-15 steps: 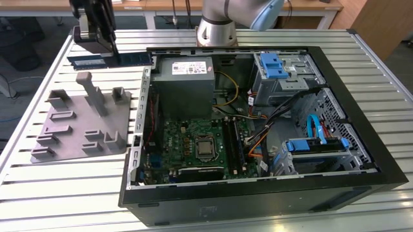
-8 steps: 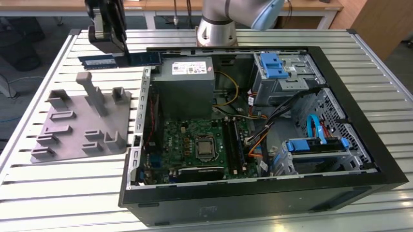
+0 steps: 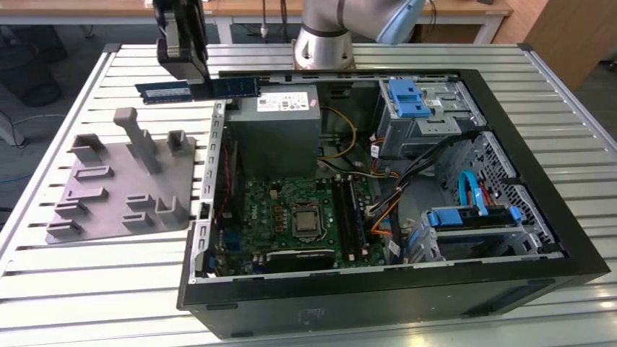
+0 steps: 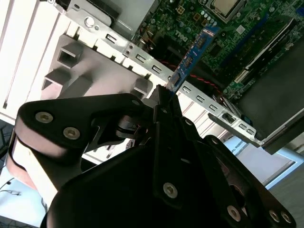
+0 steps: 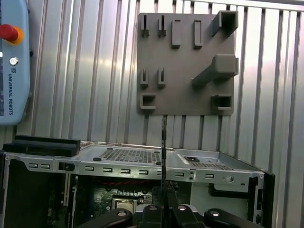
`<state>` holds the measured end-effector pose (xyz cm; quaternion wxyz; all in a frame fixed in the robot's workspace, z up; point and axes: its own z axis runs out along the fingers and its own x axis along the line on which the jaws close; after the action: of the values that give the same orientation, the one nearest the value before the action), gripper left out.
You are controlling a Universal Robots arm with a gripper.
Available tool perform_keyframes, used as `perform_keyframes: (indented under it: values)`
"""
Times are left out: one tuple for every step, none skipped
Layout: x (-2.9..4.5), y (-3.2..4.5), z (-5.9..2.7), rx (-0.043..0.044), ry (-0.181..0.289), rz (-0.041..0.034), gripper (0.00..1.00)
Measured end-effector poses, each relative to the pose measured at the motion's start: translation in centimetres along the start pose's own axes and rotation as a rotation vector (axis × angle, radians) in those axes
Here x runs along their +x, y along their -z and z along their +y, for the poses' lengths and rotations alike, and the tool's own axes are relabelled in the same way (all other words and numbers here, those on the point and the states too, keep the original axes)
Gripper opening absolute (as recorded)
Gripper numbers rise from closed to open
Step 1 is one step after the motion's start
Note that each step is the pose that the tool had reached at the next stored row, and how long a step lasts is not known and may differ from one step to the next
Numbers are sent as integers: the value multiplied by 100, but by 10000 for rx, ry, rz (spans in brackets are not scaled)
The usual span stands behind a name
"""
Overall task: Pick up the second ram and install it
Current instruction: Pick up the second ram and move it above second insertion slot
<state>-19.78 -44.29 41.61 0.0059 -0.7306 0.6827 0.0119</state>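
Black steel computer case (image 3: 386,296) lies open on the white slatted tabletop (image 3: 77,289), nearest the camera in the exterior view. The black two-finger tool (image 3: 193,76) hangs above the case's 11 o'clock corner, clamped on the second ram (image 3: 236,87), a thin blue-green circuit-board stick. The stick is held level in the air across the case's rim, apart from the grey plastic tray with upright blocks (image 3: 115,181) at the case's 9 o'clock. The long black slot rails (image 3: 345,213) on the green motherboard (image 3: 279,210) sit deep inside the case, well apart from the stick.

- Hazard: a descent begun over the rim would drive the stick into sheet metal.
- Hazard: the orange and black cables (image 3: 386,210) at the rails' 3 o'clock could snag the stick.

In the second wrist view, the tool (image 4: 164,92) pinches the middle region of the stick (image 4: 192,54), and about half its length projects unsupported to each side.

- Hazard: side contact could pivot or slip the stick in this narrow grip.

In the first wrist view, the stick (image 5: 164,142) appears edge-on above the tool (image 5: 164,211).

- Hazard: any tilt at the slot would likely jam the stick or seat one end only.
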Motion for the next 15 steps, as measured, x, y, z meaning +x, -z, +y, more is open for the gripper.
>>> perform_keyframes:
  values:
    - [2,0,-27,-1,1,0,14]
    - [3,1,-50,-3,0,0,14]
    - [5,1,-76,-5,0,0,14]
    - [7,1,-99,-5,0,0,14]
    - [8,2,-123,-7,0,0,14]
    - [10,2,-148,-8,0,0,14]
    - [12,2,-173,-8,0,-1,14]
    - [13,2,-197,-10,0,-1,14]
    - [15,2,-219,-10,0,-1,14]
    - [17,3,-243,-11,0,0,14]
    - [18,3,-267,-13,0,0,14]
    - [20,3,-286,-13,0,0,14]
    - [21,3,-302,-13,0,-1,14]
    - [21,3,-315,-13,0,-1,14]
    - [22,3,-329,-13,0,-1,14]
